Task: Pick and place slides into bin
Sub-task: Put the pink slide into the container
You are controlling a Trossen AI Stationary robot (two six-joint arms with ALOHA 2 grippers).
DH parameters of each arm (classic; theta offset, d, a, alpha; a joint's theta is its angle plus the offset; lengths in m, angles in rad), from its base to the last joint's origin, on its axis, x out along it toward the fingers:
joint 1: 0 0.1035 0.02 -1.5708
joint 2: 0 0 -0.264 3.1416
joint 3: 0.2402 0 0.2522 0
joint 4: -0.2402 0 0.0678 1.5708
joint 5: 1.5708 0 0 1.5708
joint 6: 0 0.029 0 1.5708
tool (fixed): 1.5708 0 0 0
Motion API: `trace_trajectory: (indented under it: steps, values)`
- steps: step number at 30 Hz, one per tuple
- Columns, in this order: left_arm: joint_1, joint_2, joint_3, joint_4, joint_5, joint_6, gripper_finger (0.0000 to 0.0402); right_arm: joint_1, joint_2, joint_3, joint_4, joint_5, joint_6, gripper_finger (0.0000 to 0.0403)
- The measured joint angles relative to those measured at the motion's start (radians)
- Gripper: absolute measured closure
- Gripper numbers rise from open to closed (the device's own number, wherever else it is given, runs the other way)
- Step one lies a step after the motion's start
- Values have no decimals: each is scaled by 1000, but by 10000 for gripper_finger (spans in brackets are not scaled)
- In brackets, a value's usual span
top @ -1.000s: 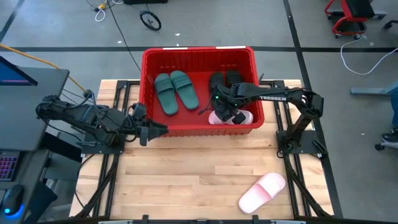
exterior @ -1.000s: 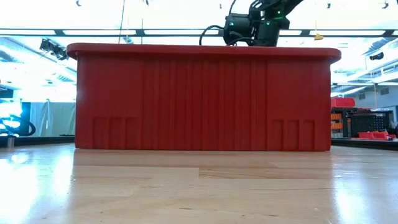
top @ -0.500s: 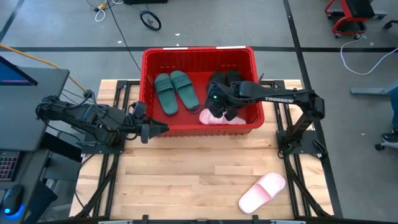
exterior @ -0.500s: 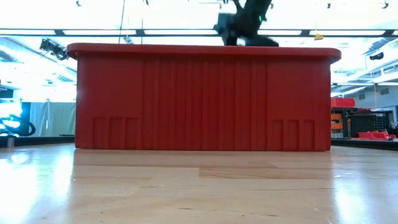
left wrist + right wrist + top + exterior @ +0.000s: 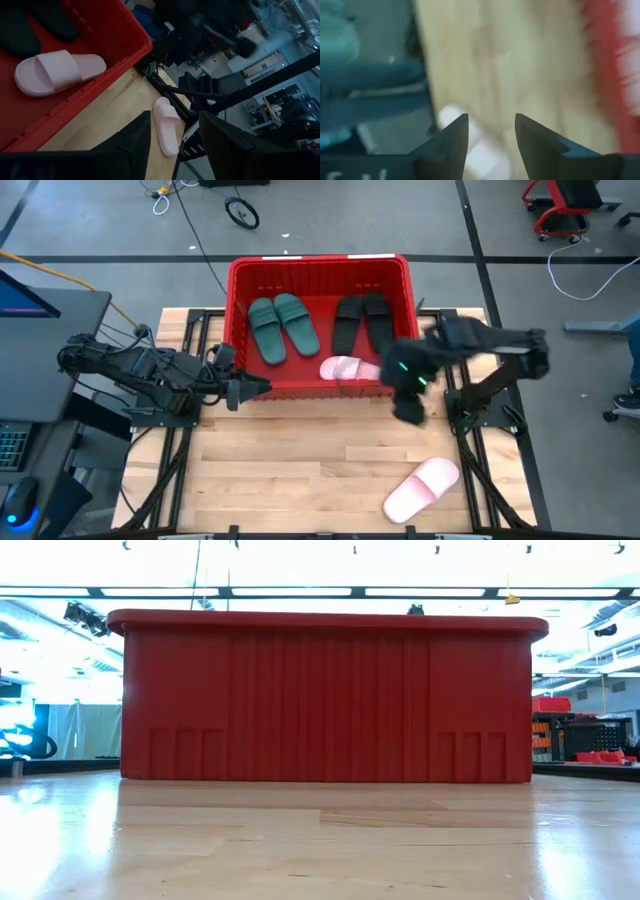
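Observation:
The red bin [image 5: 320, 270] stands at the table's far middle. In it lie two dark green slides [image 5: 283, 327], two black slides [image 5: 360, 322] and one pale pink slide [image 5: 350, 368], which also shows in the left wrist view [image 5: 57, 71]. A second pale pink slide [image 5: 422, 487] lies on the table near its near right corner; it also shows in the left wrist view [image 5: 165, 125]. My right gripper [image 5: 410, 412] is open and empty, over the table just in front of the bin's near right corner. My left gripper [image 5: 262, 387] is open and empty at the bin's near left wall.
The low view shows only the bin's near wall [image 5: 325, 700] and the bare wooden table top [image 5: 320, 840] in front of it. The table's near half around the pink slide is free wood. Dark frame rails [image 5: 170, 470] run along the table's left and right sides.
My right gripper has let go of the pale pink slide, which now lies in the bin by its near wall. The gripper has risen out of the bin and swung toward the table's near right, over the bin's near wall, now blurred in motion.

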Motion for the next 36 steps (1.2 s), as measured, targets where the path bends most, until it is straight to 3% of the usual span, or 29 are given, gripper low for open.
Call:
trace_trajectory:
  steps: [4,9,13,17,23,29,36]
  values:
    - [-2,0,0,0,-15,0,229,189,-80,-74,1,-13,157,239]
    - [-1,16,0,-3,-21,1,230,391,-161,-285,76,64,570,240]
    - [-1,35,1,-1,-21,3,228,485,-213,-516,163,88,833,240]
    - [-8,67,2,9,-21,1,230,526,-264,-732,283,26,987,240]
    - [-34,119,0,7,-18,-31,228,538,-329,-1001,430,-123,1051,240]
    - [-62,158,0,10,-16,-84,228,538,-401,-1176,553,-244,1089,240]
    - [-71,170,0,16,-16,-106,228,538,-485,-1321,885,-266,1181,243]
